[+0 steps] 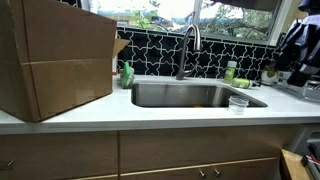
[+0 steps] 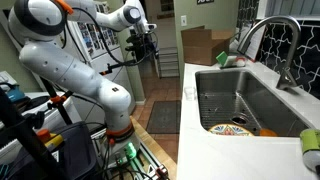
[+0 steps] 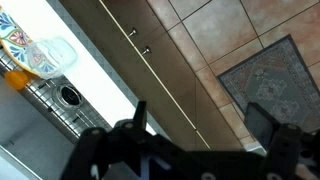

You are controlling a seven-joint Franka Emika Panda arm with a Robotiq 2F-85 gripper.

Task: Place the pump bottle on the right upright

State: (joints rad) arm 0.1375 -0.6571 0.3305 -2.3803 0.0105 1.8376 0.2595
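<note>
The small pale green pump bottle point(image 1: 231, 72) is on the white counter behind the sink's right corner, and it lies on its side. A pale green shape at the edge of an exterior view point(image 2: 311, 150) looks like the same bottle. My gripper point(image 2: 143, 45) is high in the air over the floor, well away from the counter. In the wrist view the gripper point(image 3: 200, 125) is open and empty, with cabinet fronts and floor tiles below it. The bottle is not in the wrist view.
A steel sink point(image 1: 190, 95) with a tall faucet point(image 1: 188, 45) is set in the counter. A clear plastic cup point(image 1: 238, 103) stands at its front right rim. A brighter green bottle point(image 1: 126, 72) and a big cardboard box point(image 1: 55, 60) are on the left. A patterned plate point(image 3: 20, 45) lies in the sink.
</note>
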